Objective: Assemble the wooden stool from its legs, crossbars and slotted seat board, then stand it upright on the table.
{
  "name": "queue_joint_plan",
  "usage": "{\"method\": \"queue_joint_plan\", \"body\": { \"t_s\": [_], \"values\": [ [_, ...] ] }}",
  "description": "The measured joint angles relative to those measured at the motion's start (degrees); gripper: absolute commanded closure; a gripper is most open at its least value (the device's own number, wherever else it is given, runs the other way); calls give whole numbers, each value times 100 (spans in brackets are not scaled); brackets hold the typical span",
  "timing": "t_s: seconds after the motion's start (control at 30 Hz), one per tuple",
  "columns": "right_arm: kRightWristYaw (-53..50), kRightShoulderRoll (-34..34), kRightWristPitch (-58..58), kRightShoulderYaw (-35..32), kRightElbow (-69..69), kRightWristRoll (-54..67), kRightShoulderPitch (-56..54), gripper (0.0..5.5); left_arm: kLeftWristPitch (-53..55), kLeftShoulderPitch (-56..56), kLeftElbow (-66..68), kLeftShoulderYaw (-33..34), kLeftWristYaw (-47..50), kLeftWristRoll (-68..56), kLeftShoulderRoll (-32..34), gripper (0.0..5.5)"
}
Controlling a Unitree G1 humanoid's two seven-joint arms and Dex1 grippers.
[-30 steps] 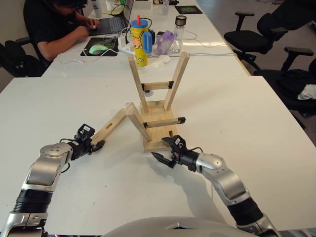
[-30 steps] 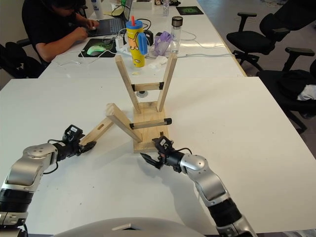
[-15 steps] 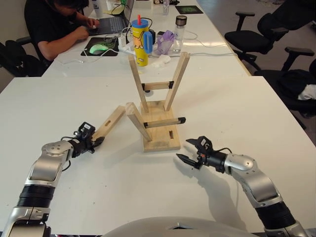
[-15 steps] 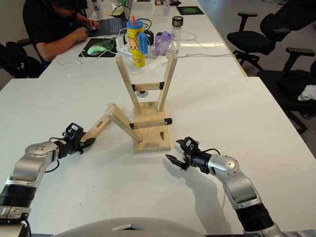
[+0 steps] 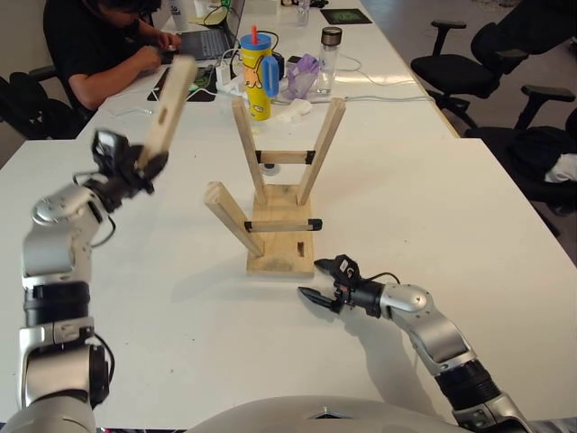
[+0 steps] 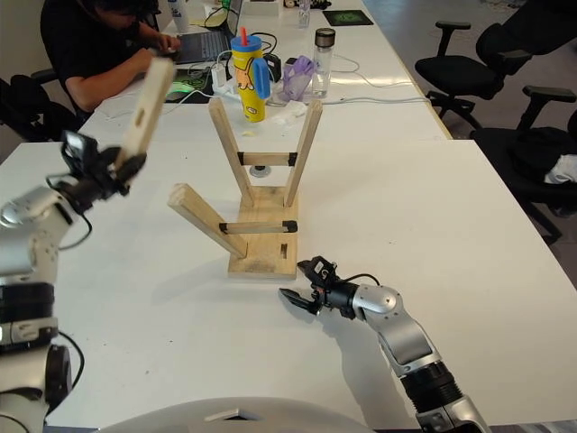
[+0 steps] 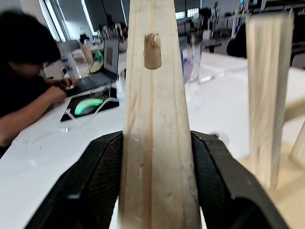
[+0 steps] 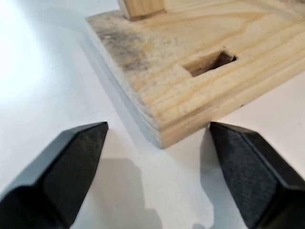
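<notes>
Held high by the left hand (image 5: pixel 129 171) at upper left, the loose leg (image 5: pixel 169 106) may slip or miss the slot (image 8: pixel 209 63) in the seat board (image 5: pixel 270 262) at centre, seemingly unsteadied by the wide-open right hand (image 5: pixel 322 281).

Ahead of right hand (image 5: pixel 317 281): seat board (image 5: pixel 270 262) corner blocks, just past the parted fingertips.
Beside right hand: open worktop (image 5: pixel 451 207).
Inward of left hand (image 5: pixel 142 167), clamping loose leg (image 5: pixel 169 104): upright legs (image 5: pixel 250 149), well apart.

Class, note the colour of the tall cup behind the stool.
Yellow cup, blue handle, red straw; clearest in the left eye view.
</notes>
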Motion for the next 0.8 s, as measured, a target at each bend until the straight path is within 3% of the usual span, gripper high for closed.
{"method": "queue_joint_plan", "body": {
  "t_s": [0.17, 0.3, 0.37, 0.47, 0.6, 0.8],
  "values": [
    [168, 54, 27, 34, 7, 120, -17, 154, 1245, -1412, -802, 600, -54, -2123, -11, 343],
    [210, 50, 118, -78, 3, 185, -16, 154, 2180, -1783, -1487, 627, 384, -3934, -305, 343],
    [271, -12, 279, -280, -40, 401, -6, 154, 2383, -1783, -1872, 463, 785, -4706, -615, 343],
    [930, -804, 1229, -1146, -791, 1444, 59, 154, 2589, -1053, -2987, -469, 1711, -6042, -1573, 343],
    [1804, -1480, 2436, -2072, -1539, 3351, 89, 154, 2701, -20, -3214, -1170, 1805, -5954, -1812, 343],
    [2148, -1929, 3701, -3579, -1173, 5855, -506, 154, 2684, 968, -3292, -1785, 965, -5179, -1598, 343]
  ]
}}
